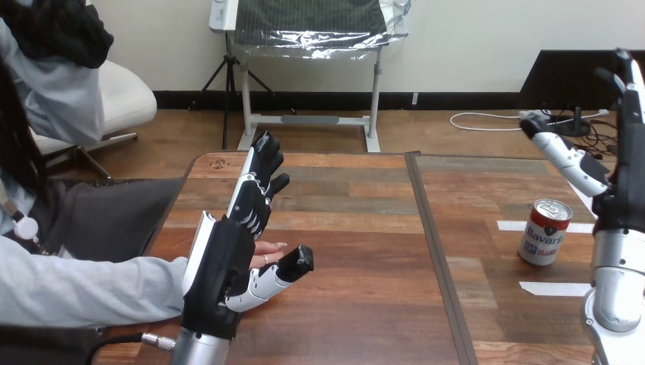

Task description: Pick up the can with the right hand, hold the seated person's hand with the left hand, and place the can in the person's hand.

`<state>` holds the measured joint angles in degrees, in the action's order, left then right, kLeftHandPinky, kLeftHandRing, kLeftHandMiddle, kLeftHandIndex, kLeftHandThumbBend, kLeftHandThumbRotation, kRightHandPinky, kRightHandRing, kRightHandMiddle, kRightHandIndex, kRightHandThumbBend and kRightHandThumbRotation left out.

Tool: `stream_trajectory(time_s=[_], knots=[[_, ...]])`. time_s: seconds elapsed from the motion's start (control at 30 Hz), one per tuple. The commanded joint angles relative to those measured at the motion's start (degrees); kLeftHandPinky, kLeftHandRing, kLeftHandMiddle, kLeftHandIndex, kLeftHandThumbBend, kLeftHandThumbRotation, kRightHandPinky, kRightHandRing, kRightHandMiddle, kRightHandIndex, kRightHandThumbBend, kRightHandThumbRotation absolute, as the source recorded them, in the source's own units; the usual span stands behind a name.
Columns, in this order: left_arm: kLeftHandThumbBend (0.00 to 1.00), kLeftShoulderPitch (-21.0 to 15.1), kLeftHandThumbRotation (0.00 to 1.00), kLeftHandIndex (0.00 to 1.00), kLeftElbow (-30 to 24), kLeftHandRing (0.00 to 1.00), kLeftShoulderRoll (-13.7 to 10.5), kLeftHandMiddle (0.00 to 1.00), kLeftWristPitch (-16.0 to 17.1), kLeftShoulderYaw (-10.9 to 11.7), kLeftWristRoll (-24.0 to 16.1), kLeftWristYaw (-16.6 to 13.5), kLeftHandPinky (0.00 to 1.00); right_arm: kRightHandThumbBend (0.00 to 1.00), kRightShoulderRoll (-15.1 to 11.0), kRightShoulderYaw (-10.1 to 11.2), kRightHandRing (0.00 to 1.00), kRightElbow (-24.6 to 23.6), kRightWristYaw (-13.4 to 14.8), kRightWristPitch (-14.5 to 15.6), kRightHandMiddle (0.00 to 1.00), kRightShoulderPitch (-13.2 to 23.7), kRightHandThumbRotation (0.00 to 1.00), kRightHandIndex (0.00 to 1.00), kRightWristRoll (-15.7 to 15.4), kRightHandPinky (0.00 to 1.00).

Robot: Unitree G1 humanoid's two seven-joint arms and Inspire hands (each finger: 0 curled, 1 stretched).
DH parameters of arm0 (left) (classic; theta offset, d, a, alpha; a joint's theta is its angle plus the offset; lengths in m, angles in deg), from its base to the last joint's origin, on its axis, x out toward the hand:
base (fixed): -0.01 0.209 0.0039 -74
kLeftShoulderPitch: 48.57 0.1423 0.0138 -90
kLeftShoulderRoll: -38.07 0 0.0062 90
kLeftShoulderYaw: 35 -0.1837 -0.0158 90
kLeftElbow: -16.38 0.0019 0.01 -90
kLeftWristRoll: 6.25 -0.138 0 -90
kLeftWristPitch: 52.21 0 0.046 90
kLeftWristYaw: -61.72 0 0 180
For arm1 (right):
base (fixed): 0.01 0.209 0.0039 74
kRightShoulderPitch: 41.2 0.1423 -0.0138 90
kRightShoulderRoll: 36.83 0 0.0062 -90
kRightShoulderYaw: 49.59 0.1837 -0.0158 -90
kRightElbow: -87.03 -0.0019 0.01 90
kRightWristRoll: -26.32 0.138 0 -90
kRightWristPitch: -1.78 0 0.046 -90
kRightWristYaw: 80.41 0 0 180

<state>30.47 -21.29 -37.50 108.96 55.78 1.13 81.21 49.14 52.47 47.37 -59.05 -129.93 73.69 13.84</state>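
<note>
Nothing done yet: can (544, 232) stands upright on the bench (357, 251), ungrasped, just beside the right hand (622, 179), spread wide and empty; left hand (220, 262), fingers straight, stands alongside the person's hand (268, 249) without clasping it.

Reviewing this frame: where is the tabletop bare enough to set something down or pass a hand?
The wide middle of the wooden table, between the robot's left hand and the red-and-white metal can, is bare. It is crowded at the left edge, where the person's hand lies beside that hand, and at the right, where the right hand stands by the can.
</note>
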Motion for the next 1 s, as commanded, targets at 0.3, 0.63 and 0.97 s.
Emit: stream_trajectory(time_s=[0.3,0.63,0.97], knots=[[1.00,-2.1,0.67,1.00,-1.3,0.98,0.3,1.00,-0.4,0.1,1.2,0.6,0.93,1.00,-1.0,-0.9,0.92,1.3,1.6,4.0,0.88,5.0,0.52,0.96,0.2,0.94],[1.00,-1.8,0.66,1.00,-1.7,0.98,0.4,1.00,-0.6,0.1,1.3,0.7,0.93,1.00,-0.8,-1.0,0.92,4.0,0.8,5.3,0.88,6.0,0.49,0.95,1.2,0.93],[1.00,-1.7,0.66,1.00,-1.8,0.98,0.4,1.00,-0.6,0.0,1.8,1.1,0.93,1.00,-0.9,-1.5,0.92,6.6,0.2,8.4,0.89,7.2,0.50,0.95,1.6,0.92]])
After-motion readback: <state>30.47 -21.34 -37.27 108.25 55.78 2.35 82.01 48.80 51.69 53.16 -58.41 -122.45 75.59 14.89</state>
